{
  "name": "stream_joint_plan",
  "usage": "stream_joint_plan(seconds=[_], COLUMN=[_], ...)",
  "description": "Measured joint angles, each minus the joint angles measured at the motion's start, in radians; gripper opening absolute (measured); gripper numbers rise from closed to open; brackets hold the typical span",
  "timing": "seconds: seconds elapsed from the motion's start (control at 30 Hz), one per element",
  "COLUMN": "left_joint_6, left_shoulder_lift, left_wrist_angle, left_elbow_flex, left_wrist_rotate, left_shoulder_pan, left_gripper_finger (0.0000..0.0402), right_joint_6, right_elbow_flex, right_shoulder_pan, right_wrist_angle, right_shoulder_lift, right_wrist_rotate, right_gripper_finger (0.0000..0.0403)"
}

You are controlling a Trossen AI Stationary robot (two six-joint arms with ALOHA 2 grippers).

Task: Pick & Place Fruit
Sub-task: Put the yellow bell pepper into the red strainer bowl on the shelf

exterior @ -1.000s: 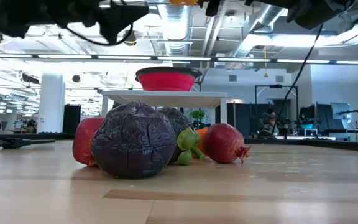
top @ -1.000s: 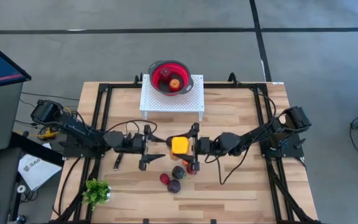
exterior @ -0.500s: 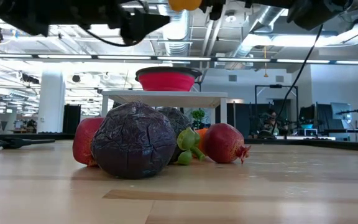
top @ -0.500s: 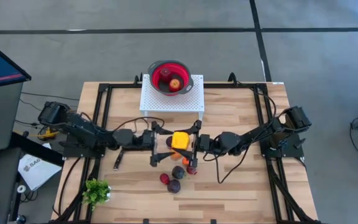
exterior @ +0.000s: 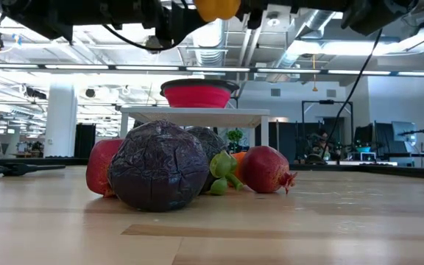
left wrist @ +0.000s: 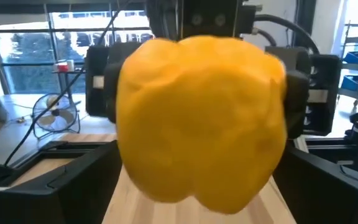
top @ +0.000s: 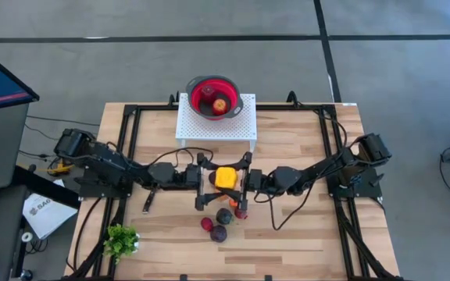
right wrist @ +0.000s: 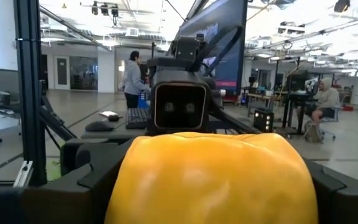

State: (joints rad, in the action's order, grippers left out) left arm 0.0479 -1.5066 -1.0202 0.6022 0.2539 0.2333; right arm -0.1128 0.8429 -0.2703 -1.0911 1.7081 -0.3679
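I see the right gripper [top: 236,179] over the middle of the desk [top: 303,234], clamped on a yellow fruit [top: 225,178] and holding it in the air above the boards. My left gripper [top: 206,181] faces it from the other side, jaws spread wide with a finger on either side of the fruit; I cannot tell whether they touch it. In the left wrist view the yellow fruit [left wrist: 201,118] fills most of the frame, with the right gripper's dark body behind it.

The rest of the loose fruit sits in a tight cluster just toward the desk's front edge from the grippers: a dark maroon-purple one [exterior: 158,165], a red one [exterior: 266,169], another red one behind the purple [exterior: 100,168], and small green and orange pieces [exterior: 223,173] among them.

At the back edge a red bowl [top: 213,95] rests on a white perforated stand [top: 216,123] and holds a red fruit [top: 219,104]. A leafy green sprig [top: 121,239] lies near the front left corner.
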Motion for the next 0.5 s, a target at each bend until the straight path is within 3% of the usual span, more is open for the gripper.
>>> stream_joint_plan(seconds=[0.33,0.5], left_joint_6=[-0.002,0.001], left_shoulder_lift=[0.000,0.000], left_wrist_angle=[0.000,0.031], left_elbow_flex=[-0.002,-0.002], left_wrist_rotate=[-0.001,-0.013], left_shoulder_pan=[-0.001,-0.001], left_gripper_finger=[0.0294,0.0292], right_joint_6=[0.096,0.073], right_elbow_flex=[0.001,0.001], right_shoulder_pan=[0.034,0.028], right_wrist_angle=[0.059,0.077], right_shoulder_lift=[-0.002,-0.003], right_wrist_rotate=[0.011,0.011], right_gripper_finger=[0.0323,0.0341])
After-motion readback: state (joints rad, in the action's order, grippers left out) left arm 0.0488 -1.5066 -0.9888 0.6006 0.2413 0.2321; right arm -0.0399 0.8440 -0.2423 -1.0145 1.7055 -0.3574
